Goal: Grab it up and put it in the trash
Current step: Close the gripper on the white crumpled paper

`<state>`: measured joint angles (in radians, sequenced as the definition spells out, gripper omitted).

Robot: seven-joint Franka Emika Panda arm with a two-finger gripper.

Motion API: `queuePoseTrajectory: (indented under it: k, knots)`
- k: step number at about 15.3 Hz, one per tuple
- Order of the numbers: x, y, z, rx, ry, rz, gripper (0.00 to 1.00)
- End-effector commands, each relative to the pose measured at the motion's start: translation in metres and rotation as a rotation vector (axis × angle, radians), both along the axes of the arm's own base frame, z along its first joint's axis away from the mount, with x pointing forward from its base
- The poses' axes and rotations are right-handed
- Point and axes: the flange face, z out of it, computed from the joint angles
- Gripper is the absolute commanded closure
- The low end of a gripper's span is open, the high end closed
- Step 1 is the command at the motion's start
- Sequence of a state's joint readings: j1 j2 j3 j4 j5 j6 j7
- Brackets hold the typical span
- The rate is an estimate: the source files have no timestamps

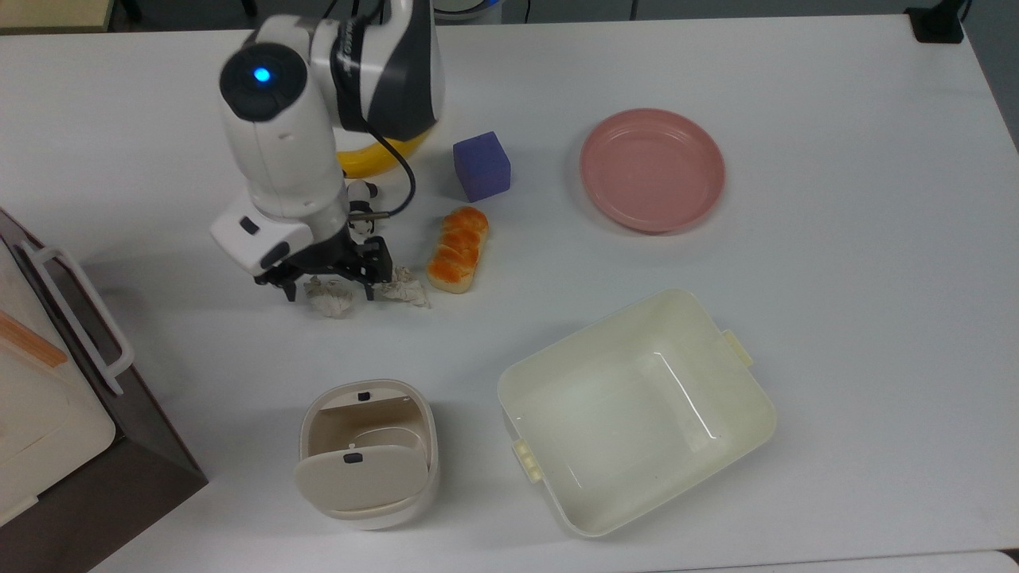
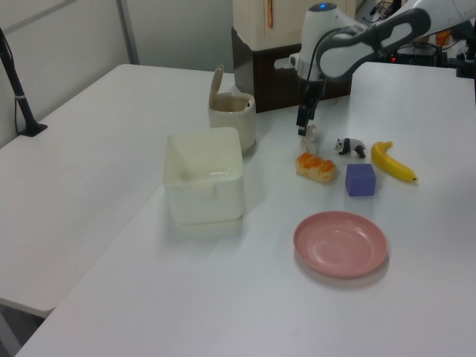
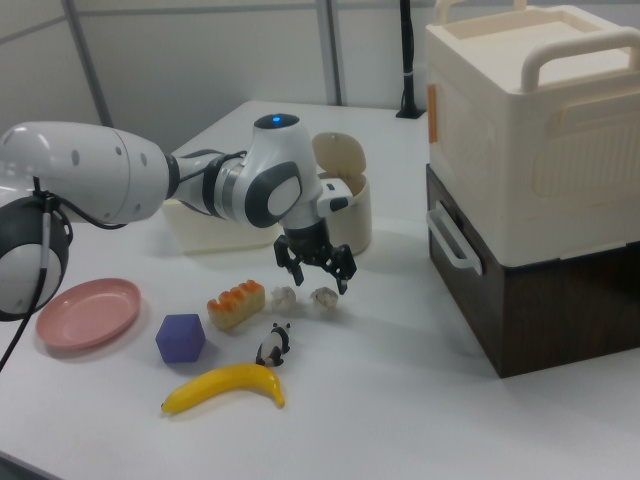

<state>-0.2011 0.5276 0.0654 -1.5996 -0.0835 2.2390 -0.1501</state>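
on the white table (image 1: pixel 836 334) we count two crumpled white paper wads: the roundish one (image 1: pixel 331 300) sits between our black two-finger gripper's (image 1: pixel 328 286) spread fingers, the tailed one (image 1: pixel 407 291) just beside; small beige swing-lid bin (image 1: pixel 364 454) stands apart, bare table between.

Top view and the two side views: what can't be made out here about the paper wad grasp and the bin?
- Contact between the gripper and the round paper wad: in the top view the open fingers straddle it, but touch cannot be judged.
- The wad in the left view: partly hidden behind the gripper.
- Banana and panda toy: partly covered by the arm in the top view.
- Inside of the trash bin: partly screened by its swing lid.
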Motion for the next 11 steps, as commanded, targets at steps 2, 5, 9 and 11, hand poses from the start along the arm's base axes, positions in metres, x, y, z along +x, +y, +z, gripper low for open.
queuePoseTrajectory:
  k: [2, 5, 9, 11]
  knots:
    - [0.004, 0.005, -0.005, -0.01, -0.004, 0.028, 0.0]
    - [0.002, 0.0, -0.008, -0.011, 0.007, 0.021, 0.21]
    - [0.0, -0.002, -0.009, -0.014, 0.018, 0.023, 0.52]
    - [-0.001, -0.003, -0.011, -0.016, 0.023, 0.026, 0.52]
